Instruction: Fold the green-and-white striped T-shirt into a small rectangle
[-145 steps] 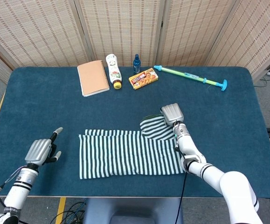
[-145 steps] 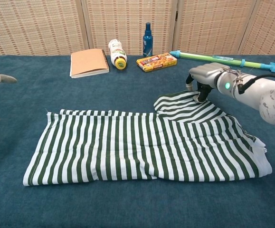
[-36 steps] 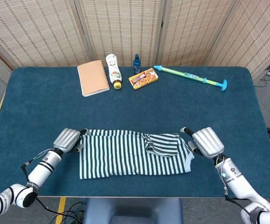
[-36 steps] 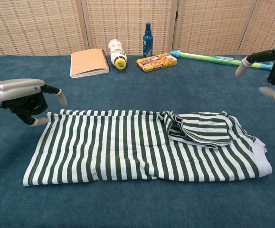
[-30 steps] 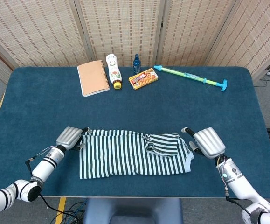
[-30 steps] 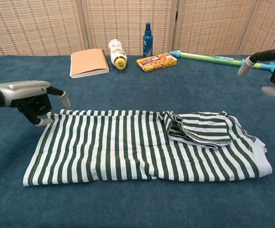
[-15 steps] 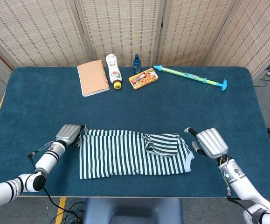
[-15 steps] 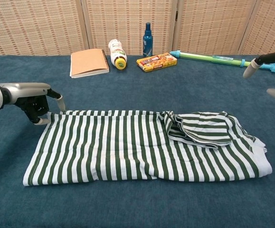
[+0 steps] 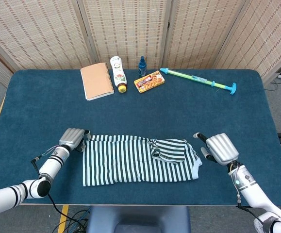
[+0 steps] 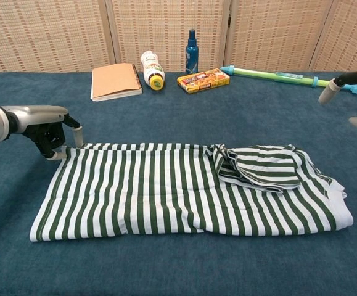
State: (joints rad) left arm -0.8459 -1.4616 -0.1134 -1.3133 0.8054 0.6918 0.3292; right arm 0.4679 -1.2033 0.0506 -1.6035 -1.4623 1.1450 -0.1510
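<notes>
1. A table [image 9: 43,97] covered in dark blue cloth carries everything;
2. a striped T-shirt [image 9: 130,160] lies flat near its front edge;
3. along the far side lie a notebook [image 9: 97,80], a white bottle [image 9: 118,74] on its side, an upright blue bottle [image 9: 142,66], a snack box [image 9: 149,81] and a green toy pump [image 9: 198,80].

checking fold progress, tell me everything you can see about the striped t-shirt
The green-and-white striped T-shirt lies flat on the blue table near its front edge, already a long horizontal band of soft cloth. A sleeve is folded in on top of its right part, slightly rumpled. The left hand is at its far left corner; whether it grips the cloth is unclear. The right hand hovers clear of it.
</notes>
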